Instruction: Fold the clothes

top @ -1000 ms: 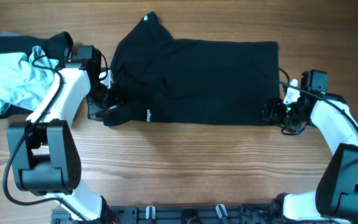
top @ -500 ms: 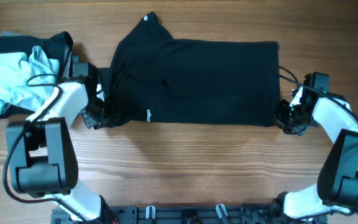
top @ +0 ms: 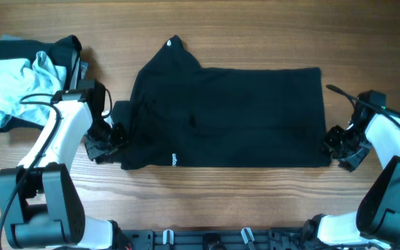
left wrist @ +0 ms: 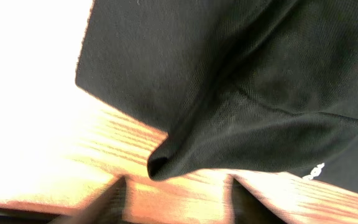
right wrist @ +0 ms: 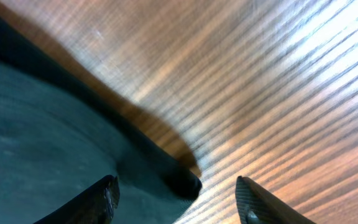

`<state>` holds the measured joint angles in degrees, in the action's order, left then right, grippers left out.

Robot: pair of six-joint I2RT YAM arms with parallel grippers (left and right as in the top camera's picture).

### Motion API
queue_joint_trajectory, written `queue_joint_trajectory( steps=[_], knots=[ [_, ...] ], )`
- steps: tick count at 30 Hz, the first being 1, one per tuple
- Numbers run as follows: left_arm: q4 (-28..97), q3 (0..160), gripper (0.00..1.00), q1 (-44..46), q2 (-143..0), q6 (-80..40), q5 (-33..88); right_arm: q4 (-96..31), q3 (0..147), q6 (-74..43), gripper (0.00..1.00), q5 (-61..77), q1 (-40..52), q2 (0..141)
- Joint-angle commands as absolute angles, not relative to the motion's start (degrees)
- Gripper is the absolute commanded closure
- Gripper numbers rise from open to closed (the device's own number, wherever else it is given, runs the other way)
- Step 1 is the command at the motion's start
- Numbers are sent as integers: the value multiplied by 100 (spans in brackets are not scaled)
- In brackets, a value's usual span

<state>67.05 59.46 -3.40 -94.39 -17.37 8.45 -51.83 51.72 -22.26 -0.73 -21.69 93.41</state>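
Observation:
The black T-shirt [top: 235,111] lies spread flat across the middle of the table, with its white neck tag [top: 170,44] at the far left and small white print [top: 174,159] near the front edge. My left gripper [top: 106,142] is at the shirt's front left corner. In the left wrist view [left wrist: 179,199] its fingers are open, with a folded tip of the shirt [left wrist: 229,74] just ahead of them. My right gripper [top: 339,144] is at the front right corner. It is open [right wrist: 178,194], with the shirt's corner [right wrist: 42,143] lying between its fingers.
A pile of other clothes [top: 12,87], a light blue garment on a dark one, sits at the far left of the wooden table [top: 242,201]. The arm bases stand at the front edge.
Both grippers have moved toward the front of the table. The shirt has slid with them toward the front and a little to the right, and now lies flatter.

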Motion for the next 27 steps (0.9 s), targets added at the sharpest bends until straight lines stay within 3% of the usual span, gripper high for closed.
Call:
queue_joint_trajectory(
  steps=[1,5,7,8,9,17,22,25,27],
  knots=[
    [6871,6005,32,-362,-9362,-1684,1109,-5151,6029,-1737,35,69,-2204,9233],
    [6947,7728,33,-360,-9362,-1321,1997,-4866,7279,-679,35,2171,-2204,9233],
    [6316,8676,27,-272,-9362,-991,2078,-4508,7612,-650,38,2891,-2204,9233],
    [5944,8908,31,-207,-9365,-926,2073,-4327,7636,-666,39,3081,-2202,9236],
    [5330,9076,45,-102,-9365,-917,2058,-4195,7636,-666,39,3203,-2198,9238],
    [2749,9100,39,731,-10707,-1039,1988,-3426,7634,-932,36,2722,-2193,9247],
    [2241,9317,34,899,-11983,-1347,1988,-3197,7627,-1417,35,2311,-2193,9553],
    [1415,9443,21,886,-12383,-1367,1531,-3518,7627,-1382,36,2357,-2128,9793],
    [1127,9443,22,884,-12586,-978,1306,-3594,7627,-1352,36,2412,-2071,9793]
  ],
)
